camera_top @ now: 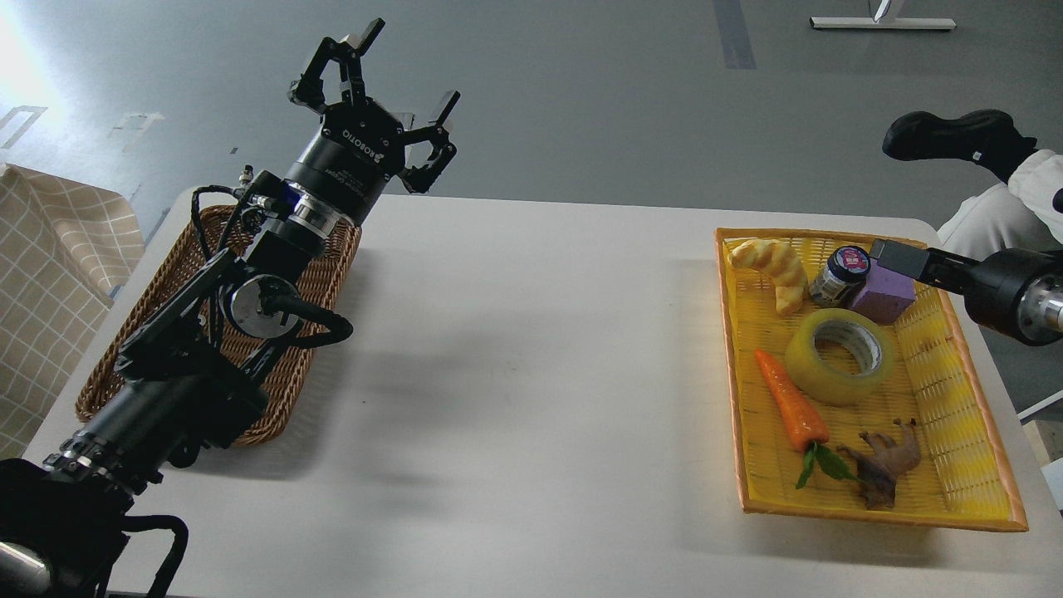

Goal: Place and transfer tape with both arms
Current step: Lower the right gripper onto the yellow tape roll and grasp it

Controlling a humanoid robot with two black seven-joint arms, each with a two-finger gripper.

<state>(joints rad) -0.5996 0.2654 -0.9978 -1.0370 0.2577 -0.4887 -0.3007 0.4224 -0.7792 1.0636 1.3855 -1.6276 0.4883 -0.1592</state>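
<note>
Tape (840, 355) lies flat in the yellow tray (972, 432) at the right of the table (531, 374), core hole up, roughly mid-tray; no gripper touches it; a carrot (791, 401) lies just left of it, tip pointing far, leaves near; a bread (774, 272) sits in the far left corner of the tray; a jar (840, 276) with a dark lid stands far of the tape, with a purple block (887, 294) just right of the jar; a brown animal figure (887, 461) lies near the tray's near edge, right of the carrot leaves.

My right gripper (901, 260) comes in from the right edge and hangs over the far right part of the tray, above the block; it shows end-on as one dark flat tip, so I cannot tell whether its fingers are apart or together.

My left gripper (390, 79) is raised at the far left, past the table's far edge, fingers spread wide apart and holding nothing; that arm runs above a brown wicker basket (286, 382) on the left of the table; tape and left gripper are well apart.
</note>
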